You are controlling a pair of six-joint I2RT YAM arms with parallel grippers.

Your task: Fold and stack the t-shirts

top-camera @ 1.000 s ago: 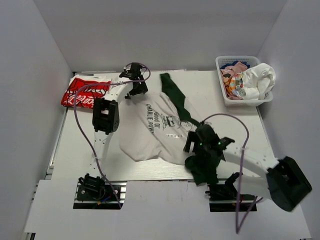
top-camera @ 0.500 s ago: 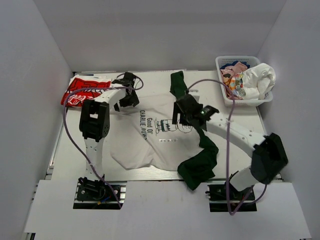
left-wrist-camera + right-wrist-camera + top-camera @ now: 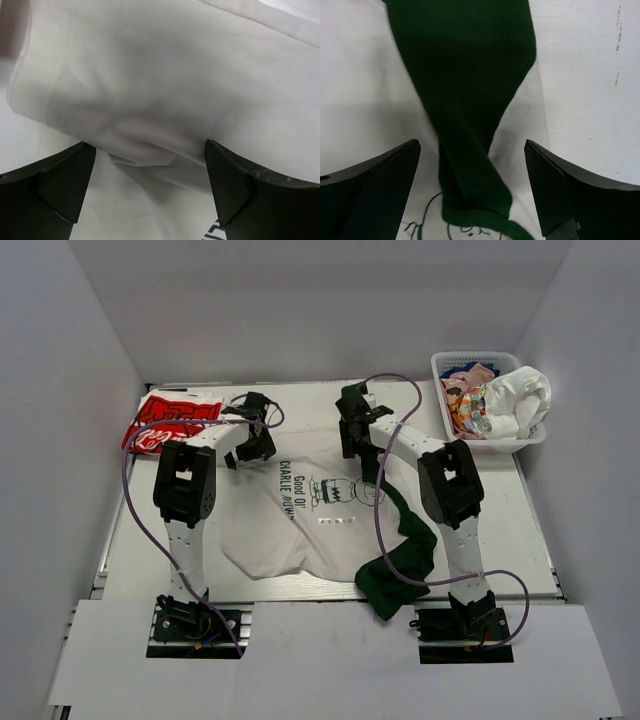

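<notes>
**Cloth Handling: White T-Shirt with Green Sleeves**

On the counter (image 3: 500, 530), the white t-shirt (image 3: 265, 530) lies spread at centre. Its dark green sleeves and collar lie along its right side, down to the near edge. It is probably light, limp and quick to bunch, so grip at a hem or shoulder seam. The left hand (image 3: 150, 165), fingers wide apart, hovers over white cloth. The right hand (image 3: 472, 160), equally wide, hovers over green.

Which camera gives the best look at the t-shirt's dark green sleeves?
The top external view: the dark green sleeves both show, on the right side of the white t-shirt. The right wrist view shows only a narrow stretch of them; the left wrist view shows just white cloth.
</notes>
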